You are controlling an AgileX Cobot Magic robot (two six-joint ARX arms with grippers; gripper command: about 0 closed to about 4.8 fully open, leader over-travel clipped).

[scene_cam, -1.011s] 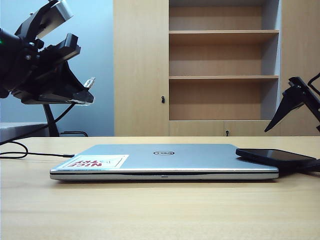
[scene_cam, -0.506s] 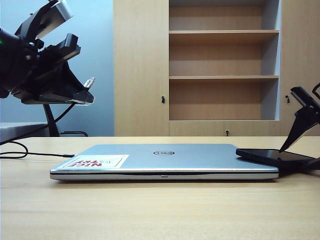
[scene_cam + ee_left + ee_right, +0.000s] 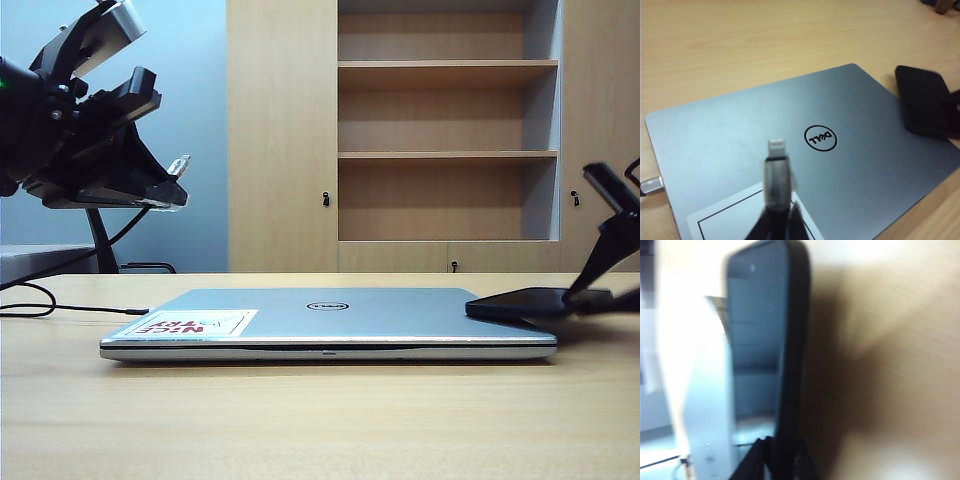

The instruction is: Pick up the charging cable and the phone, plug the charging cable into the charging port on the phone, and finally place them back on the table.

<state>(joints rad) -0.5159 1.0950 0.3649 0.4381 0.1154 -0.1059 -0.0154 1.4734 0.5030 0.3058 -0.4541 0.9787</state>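
Black phone [image 3: 520,302] one, laptop [image 3: 330,322] one (grippers [image 3: 776,227] [image 3: 782,460] two).

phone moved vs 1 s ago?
Yes. The phone has levelled and shifted slightly left over the laptop lid, with the right claw closing on it.

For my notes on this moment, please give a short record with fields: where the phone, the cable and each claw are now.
phone: one end on the right edge of the closed laptop, other end in the right claw
charging cable: plug end held up above the laptop
left claw: shut on the cable, raised at left
right claw: at the right, its fingers on either side of the phone's edge
table: laptop lies on it
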